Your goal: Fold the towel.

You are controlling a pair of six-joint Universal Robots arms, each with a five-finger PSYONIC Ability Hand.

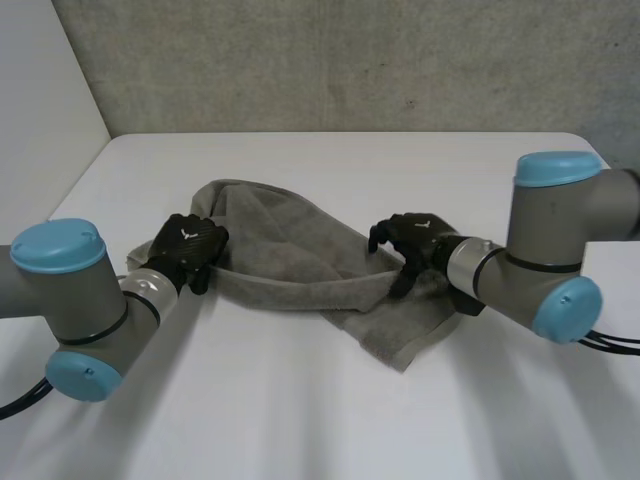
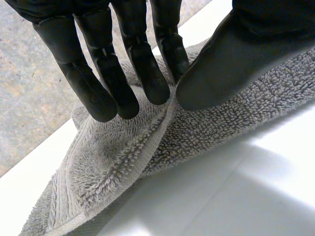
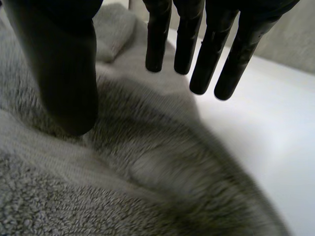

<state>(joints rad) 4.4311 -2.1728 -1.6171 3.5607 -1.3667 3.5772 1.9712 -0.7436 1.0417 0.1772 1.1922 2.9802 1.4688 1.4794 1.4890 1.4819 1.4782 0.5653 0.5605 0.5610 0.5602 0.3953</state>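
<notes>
A grey towel (image 1: 290, 255) lies crumpled and partly doubled over in the middle of the white table (image 1: 330, 410). My left hand (image 1: 188, 248) is at the towel's left end. In the left wrist view a raised ridge of towel (image 2: 147, 147) at the hemmed edge runs up between that hand's fingers (image 2: 147, 73) and thumb (image 2: 231, 59), which pinch it. My right hand (image 1: 410, 238) hovers over the right part of the towel. There its fingers (image 3: 216, 54) hang straight and apart from the thumb (image 3: 64, 73), just above the towel (image 3: 147, 172), with nothing between them.
Bare table top (image 1: 330, 160) lies behind and in front of the towel. A grey wall (image 1: 350, 60) stands beyond the table's far edge, and a white wall stands past the table's left edge.
</notes>
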